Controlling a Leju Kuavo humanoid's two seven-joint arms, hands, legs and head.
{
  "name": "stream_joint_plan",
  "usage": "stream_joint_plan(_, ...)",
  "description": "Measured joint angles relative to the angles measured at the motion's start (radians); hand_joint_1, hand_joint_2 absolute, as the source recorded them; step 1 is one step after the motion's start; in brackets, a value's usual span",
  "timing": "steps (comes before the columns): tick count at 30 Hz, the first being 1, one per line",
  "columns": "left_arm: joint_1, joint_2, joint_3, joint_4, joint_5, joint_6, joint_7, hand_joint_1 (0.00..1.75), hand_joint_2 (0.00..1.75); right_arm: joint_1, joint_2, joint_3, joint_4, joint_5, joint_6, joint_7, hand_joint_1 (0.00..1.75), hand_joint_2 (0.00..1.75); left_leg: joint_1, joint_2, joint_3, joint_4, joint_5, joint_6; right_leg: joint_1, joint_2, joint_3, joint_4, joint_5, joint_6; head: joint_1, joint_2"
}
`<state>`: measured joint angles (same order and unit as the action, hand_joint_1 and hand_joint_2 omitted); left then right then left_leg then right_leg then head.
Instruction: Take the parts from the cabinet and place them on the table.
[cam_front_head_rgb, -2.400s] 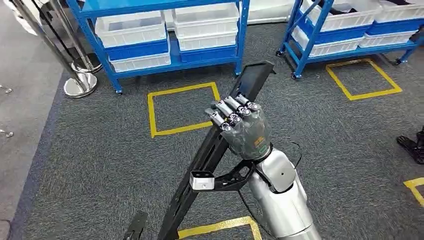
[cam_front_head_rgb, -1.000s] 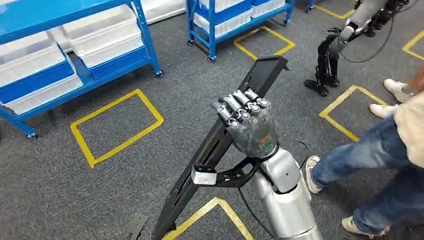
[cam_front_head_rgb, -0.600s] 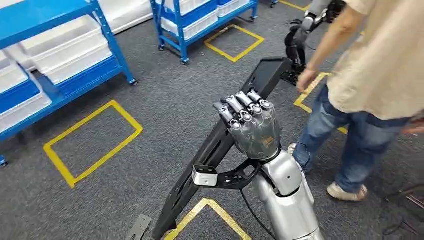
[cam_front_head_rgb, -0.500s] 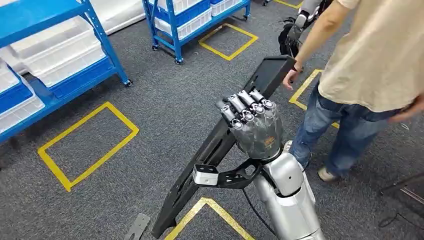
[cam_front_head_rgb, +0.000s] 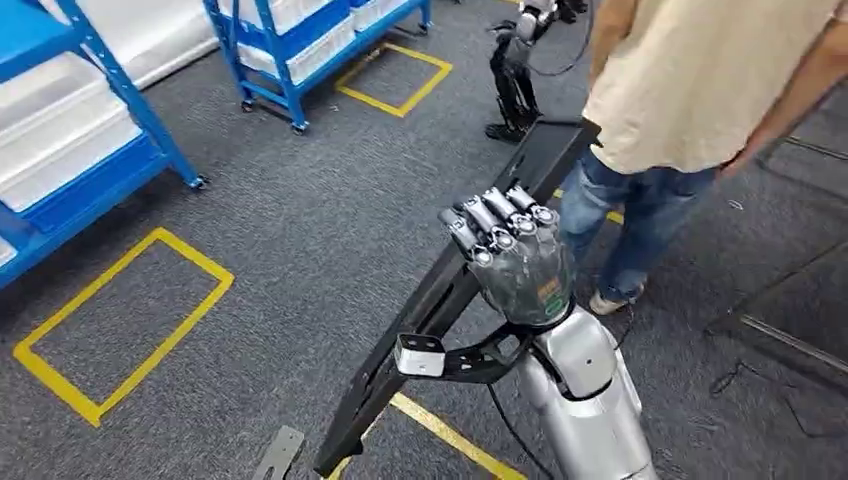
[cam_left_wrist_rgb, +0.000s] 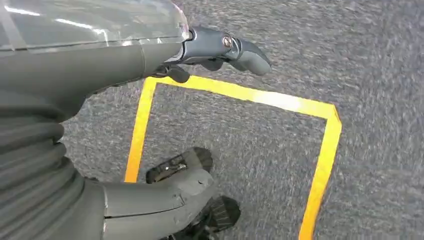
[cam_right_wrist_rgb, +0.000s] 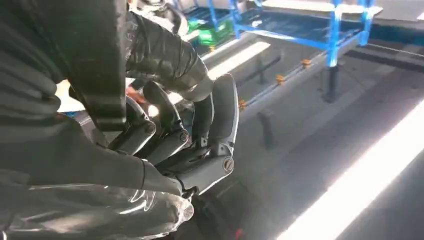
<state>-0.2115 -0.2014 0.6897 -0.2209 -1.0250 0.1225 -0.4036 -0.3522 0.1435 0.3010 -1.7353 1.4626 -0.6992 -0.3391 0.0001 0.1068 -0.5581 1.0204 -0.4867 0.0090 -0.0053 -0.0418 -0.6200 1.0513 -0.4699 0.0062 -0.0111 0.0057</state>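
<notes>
Head view, right robot hand (cam_front_head_rgb: 515, 258) raised, fingers curled around long black part (cam_front_head_rgb: 462, 283), tilted diagonally

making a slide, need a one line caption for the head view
Right hand holds a long black part tilted over grey carpet, with a person close ahead and blue racks behind.

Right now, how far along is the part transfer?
Done: the long black part is off the cabinet, gripped by the right hand and carried tilted over the grey carpet. In hand: the carry; a person stands just beyond the part's far end. The left hand hangs empty over yellow floor tape. Left: setting it on the table.
</notes>
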Motion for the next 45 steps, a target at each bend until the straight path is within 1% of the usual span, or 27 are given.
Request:
stream_joint_plan(2,0.000,-0.001,-0.002,0.000,0.000,0.000,0.000,0.00,1.75,0.004,-0.002,0.000,-0.011,-0.006,0.000,0.001,1.75,1.75,0.004,0.013,0.002,0.003,-0.008,-0.010,-0.002,0.021,0.002,-0.004,0.005,-0.015,0.000,0.000)
stream_joint_plan(4,-0.001,-0.001,-0.003,0.000,0.000,0.002,0.000,0.00,1.75,0.004,-0.002,0.000,-0.019,-0.009,0.000,0.003,1.75,1.75,0.011,-0.067,-0.023,0.071,-0.062,-0.018,-0.006,0.036,0.001,-0.005,0.007,-0.023,0.000,0.000)
stream_joint_plan(6,0.005,-0.001,-0.004,0.000,0.000,0.002,0.002,0.00,1.75,0.007,-0.002,0.001,-0.021,-0.010,0.000,0.002,1.75,1.75,0.011,-0.093,-0.096,0.232,-0.136,-0.020,-0.003,0.060,0.001,-0.004,0.008,-0.028,0.000,0.000)
stream_joint_plan(7,0.009,-0.001,-0.005,0.000,0.000,0.002,0.003,0.00,1.75,0.009,-0.002,0.001,-0.021,-0.011,0.000,0.000,1.75,1.75,0.011,-0.096,-0.130,0.299,-0.152,-0.019,-0.001,0.074,0.001,-0.003,0.008,-0.029,0.000,0.000)
stream_joint_plan(9,0.012,-0.001,-0.005,0.000,0.000,0.003,0.003,0.00,1.75,0.013,-0.002,0.001,-0.021,-0.015,0.000,-0.008,1.75,1.75,0.010,-0.099,-0.134,0.287,-0.111,-0.009,0.003,0.102,0.002,-0.001,0.008,-0.029,0.000,0.000)
stream_joint_plan(11,0.011,-0.001,-0.005,0.000,0.001,0.003,0.003,0.00,1.75,0.015,-0.002,0.000,-0.024,-0.020,0.000,-0.012,1.75,1.75,0.004,-0.119,-0.073,0.132,-0.013,0.009,0.004,0.129,0.003,0.000,0.008,-0.029,0.000,0.000)
stream_joint_plan(12,0.011,0.000,-0.005,0.000,0.001,0.003,0.003,0.00,1.75,0.015,-0.002,0.000,-0.028,-0.020,0.000,-0.013,1.75,1.75,0.001,-0.150,-0.043,0.056,0.022,0.018,0.002,0.139,0.003,0.000,0.008,-0.028,0.000,0.000)
stream_joint_plan(13,0.011,0.003,-0.005,0.000,0.001,0.003,0.006,0.00,1.75,0.016,-0.002,0.000,-0.029,-0.021,0.000,-0.013,1.75,1.75,0.004,-0.201,-0.028,0.030,0.013,0.026,0.002,0.148,-0.001,0.000,0.010,-0.024,0.001,0.000)
stream_joint_plan(17,0.011,0.002,-0.007,0.000,0.000,0.004,0.008,0.00,1.75,0.027,-0.002,0.000,-0.031,-0.021,0.000,-0.018,1.75,1.75,0.000,-0.163,-0.014,-0.006,0.018,0.028,-0.007,0.194,-0.012,-0.014,0.026,0.001,0.001,0.000)
stream_joint_plan(19,0.009,-0.004,-0.009,0.000,0.000,0.004,0.006,0.00,1.75,0.026,-0.004,-0.001,-0.037,-0.021,0.000,-0.022,1.75,1.75,0.009,-0.136,-0.003,-0.035,0.033,0.034,0.004,0.099,-0.027,0.028,-0.016,0.006,0.005,0.000)
stream_joint_plan(20,0.009,-0.005,-0.010,0.000,0.000,0.004,0.006,0.00,1.75,0.024,-0.004,-0.001,-0.037,-0.022,0.000,-0.023,1.75,1.75,0.008,-0.122,-0.004,-0.035,0.034,0.038,0.002,0.073,-0.057,0.094,-0.056,0.009,0.004,0.000)
stream_joint_plan(22,0.014,-0.006,-0.010,0.000,0.000,0.004,0.007,0.00,1.75,0.029,-0.005,-0.001,-0.037,-0.022,0.000,-0.025,1.75,1.75,0.007,-0.093,-0.004,-0.032,0.031,0.038,-0.004,0.055,-0.121,0.233,-0.116,0.017,0.004,0.000)
stream_joint_plan(23,0.015,-0.006,-0.011,0.000,0.000,0.004,0.008,0.00,1.75,0.030,-0.006,-0.001,-0.037,-0.022,0.000,-0.025,1.75,1.75,0.008,-0.078,-0.005,-0.031,0.030,0.038,-0.009,0.052,-0.137,0.267,-0.118,0.021,0.004,0.000)
stream_joint_plan(25,0.014,-0.008,-0.012,0.000,0.000,0.004,0.008,0.00,1.75,0.030,-0.008,-0.002,-0.037,-0.020,0.000,-0.025,1.75,1.75,0.010,-0.055,-0.005,-0.027,0.026,0.033,-0.018,0.042,-0.105,0.209,-0.068,0.031,0.004,0.000)
stream_joint_plan(28,0.014,-0.008,-0.013,0.000,0.000,0.004,0.008,0.00,1.75,0.030,-0.008,-0.002,-0.037,-0.020,0.000,-0.025,1.75,1.75,0.010,-0.054,-0.005,-0.027,0.026,0.033,-0.018,0.041,-0.103,0.205,-0.066,0.031,0.004,0.000)
stream_joint_plan(31,0.013,-0.010,-0.014,0.000,0.000,0.004,0.008,0.00,1.75,0.030,-0.008,-0.002,-0.037,-0.020,0.000,-0.024,1.75,1.75,0.013,-0.042,-0.005,-0.021,0.021,0.028,-0.020,0.027,-0.052,0.114,-0.020,0.035,0.005,0.000)
stream_joint_plan(32,0.011,-0.011,-0.014,0.000,0.000,0.004,0.008,0.00,1.75,0.029,-0.009,-0.002,-0.038,-0.020,0.000,-0.025,1.75,1.75,0.013,-0.028,-0.005,-0.007,0.011,0.018,-0.020,-0.017,0.009,-0.007,0.007,0.036,0.005,0.000)
stream_joint_plan(33,0.009,-0.010,-0.015,0.000,0.001,0.005,0.008,0.00,1.75,0.029,-0.010,-0.002,-0.039,-0.022,0.000,-0.025,1.75,1.75,0.006,-0.003,-0.005,0.002,0.005,-0.001,-0.007,0.002,0.003,-0.003,0.003,0.012,0.003,0.000)
stream_joint_plan(34,0.008,-0.011,-0.015,0.000,0.000,0.005,0.008,0.00,1.75,0.029,-0.011,-0.003,-0.039,-0.022,0.000,-0.026,1.75,1.75,0.008,0.009,-0.002,0.001,0.004,-0.006,-0.008,0.015,0.002,-0.006,0.005,0.005,0.003,0.000)
stream_joint_plan(35,0.006,-0.011,-0.015,0.000,0.000,0.005,0.008,0.00,1.75,0.029,-0.011,-0.003,-0.040,-0.022,0.000,-0.026,1.75,1.75,0.010,0.008,-0.003,0.002,-0.004,-0.013,-0.012,0.025,0.006,-0.011,0.011,-0.004,0.003,0.000)
stream_joint_plan(36,0.004,-0.011,-0.015,0.000,0.000,0.005,0.008,0.00,1.75,0.028,-0.011,-0.003,-0.042,-0.022,0.000,-0.026,1.75,1.75,0.015,-0.036,-0.011,0.028,-0.030,-0.017,-0.014,0.031,0.006,-0.014,0.013,-0.009,0.003,0.000)
stream_joint_plan(38,0.004,-0.011,-0.016,0.000,0.000,0.004,0.007,0.00,1.75,0.025,-0.010,-0.003,-0.042,-0.019,0.000,-0.024,1.75,1.75,0.017,-0.087,-0.071,0.170,-0.112,-0.019,-0.014,0.049,0.003,-0.014,0.016,-0.016,0.003,0.000)
stream_joint_plan(40,0.008,-0.011,-0.016,0.000,0.000,0.004,0.007,0.00,1.75,0.027,-0.011,-0.003,-0.042,-0.018,0.000,-0.018,1.75,1.75,0.017,-0.098,-0.131,0.301,-0.153,-0.020,-0.011,0.072,0.001,-0.012,0.017,-0.018,0.003,0.000)
stream_joint_plan(42,0.009,-0.011,-0.016,0.000,0.000,0.004,0.007,0.00,1.75,0.028,-0.013,-0.003,-0.041,-0.011,0.000,-0.015,1.75,1.75,0.017,-0.099,-0.124,0.279,-0.109,-0.015,-0.010,0.097,0.001,-0.009,0.017,-0.018,0.003,0.000)
stream_joint_plan(43,0.008,-0.011,-0.016,0.000,0.000,0.005,0.007,0.00,1.75,0.027,-0.015,-0.003,-0.042,-0.008,0.000,-0.013,1.75,1.75,0.016,-0.104,-0.087,0.198,-0.058,-0.010,-0.010,0.112,0.001,-0.006,0.017,-0.018,0.003,0.000)
stream_joint_plan(44,0.006,-0.011,-0.016,0.000,0.000,0.005,0.007,0.00,1.75,0.027,-0.015,-0.003,-0.042,-0.004,0.000,-0.009,1.75,1.75,0.016,-0.123,-0.039,0.093,-0.006,-0.002,-0.010,0.127,0.001,-0.003,0.017,-0.018,0.003,0.000)
stream_joint_plan(45,0.006,-0.010,-0.016,0.000,0.000,0.005,0.007,0.00,1.75,0.028,-0.015,-0.003,-0.042,-0.004,0.000,-0.006,1.75,1.75,0.018,-0.172,-0.016,0.035,-0.002,0.004,-0.013,0.134,-0.001,-0.003,0.018,-0.017,0.003,0.000)
